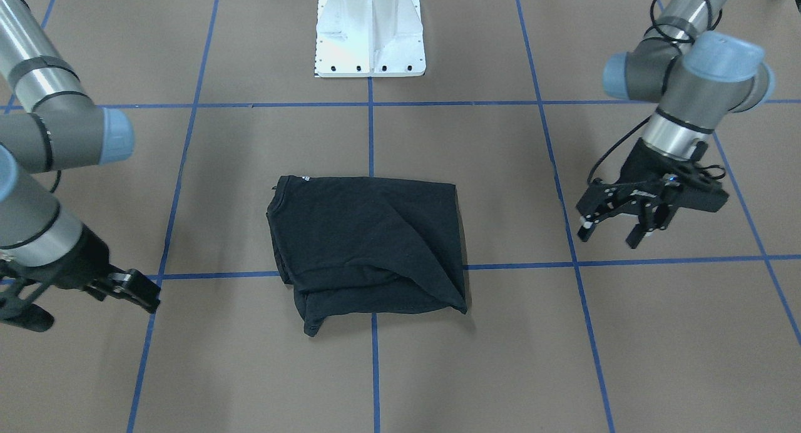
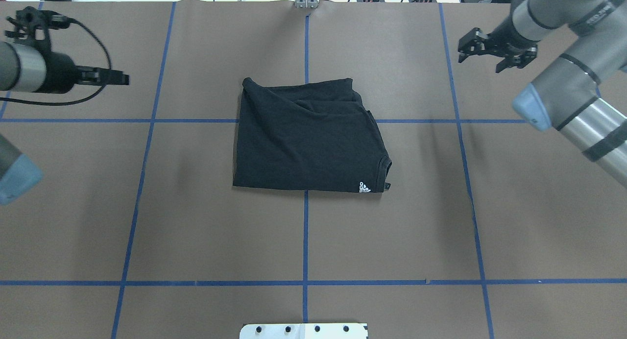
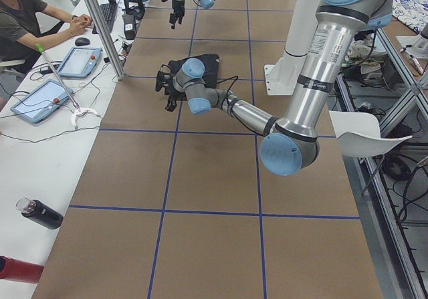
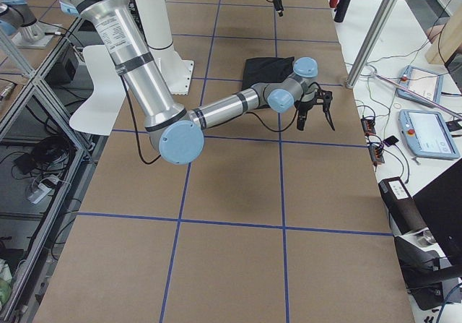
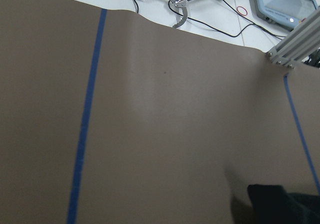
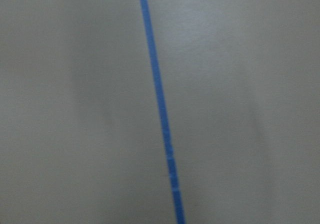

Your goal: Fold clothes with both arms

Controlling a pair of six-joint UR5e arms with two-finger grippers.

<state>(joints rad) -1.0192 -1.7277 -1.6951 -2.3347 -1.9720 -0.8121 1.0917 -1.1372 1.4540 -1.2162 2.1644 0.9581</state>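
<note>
Read the overhead view as a clock face, with 12 at the far edge of the table (image 2: pixel 196 231). The left arm (image 2: pixel 29 67) enters from 9 o'clock, and the left gripper (image 1: pixel 608 236) is at about 10 o'clock, well apart from the cloth. It hangs over the brown surface. In the front-facing view its two fingers are spread and there is nothing between them.

In the middle of the dial, a little toward 12, lies the black T-shirt (image 2: pixel 308 143). It is folded into a rough rectangle and rests flat on the table, covering one crossing of the blue tape lines (image 2: pixel 306 241). The collar is at its 4 o'clock corner, and just beside the collar there is a small white logo (image 2: pixel 365 187). Diagonal creases run across the upper layer, and the edge toward 12 shows several layers that are not even. Neither gripper touches the T-shirt. At 6 o'clock, at the near edge, stands the white pedestal base (image 2: pixel 303 330).

At about 2 o'clock is the right gripper (image 2: pixel 480 60), also well apart from the T-shirt. Its fingers are spread wide and it carries nothing. The right arm (image 2: pixel 573 104) comes in from 3 o'clock.

The right wrist camera shows only brown surface and one blue line.
</note>
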